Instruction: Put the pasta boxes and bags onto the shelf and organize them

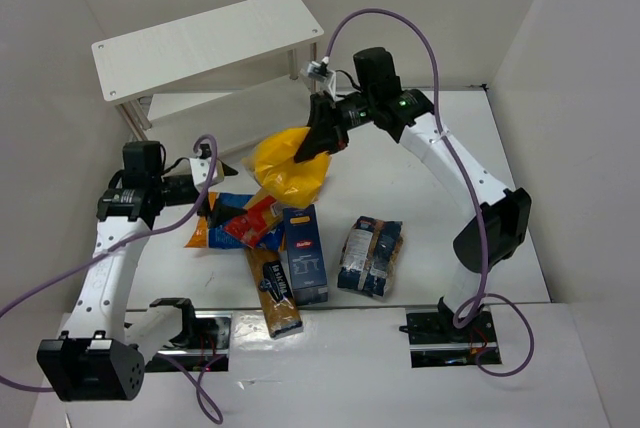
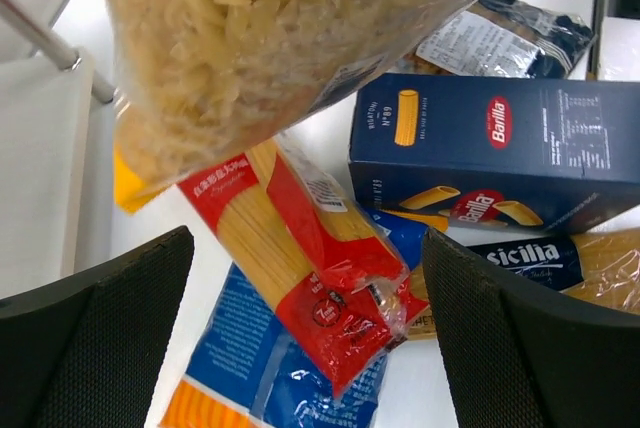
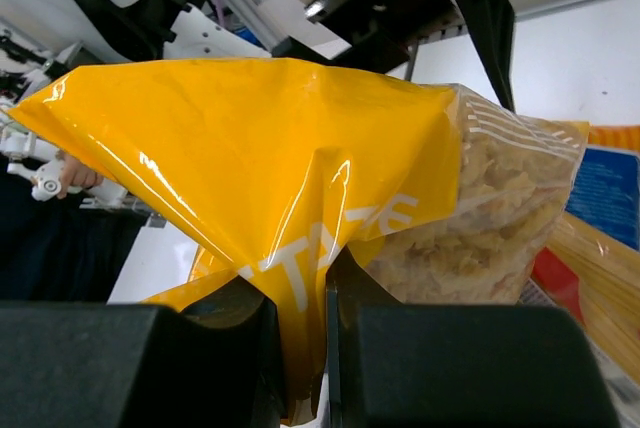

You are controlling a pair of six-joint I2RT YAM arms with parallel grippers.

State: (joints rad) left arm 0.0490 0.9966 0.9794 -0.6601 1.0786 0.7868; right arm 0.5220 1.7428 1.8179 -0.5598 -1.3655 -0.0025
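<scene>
The left end effector (image 2: 306, 278) spread wide over the red-yellow pack (image 1: 250, 220) on the desk (image 1: 430, 188). Beyond, the right end effector (image 3: 300, 333) pinched the yellow bag (image 1: 285, 170) by one thin fold, short of the shelf (image 1: 210, 38); its hanging weight might slip it free

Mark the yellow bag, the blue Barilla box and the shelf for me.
yellow bag (image 1: 287, 176), top view, middle of its yellow film.
blue box (image 2: 540, 163), left wrist view, printed side face.
shelf (image 1: 205, 43), top view, bare top board.
</scene>
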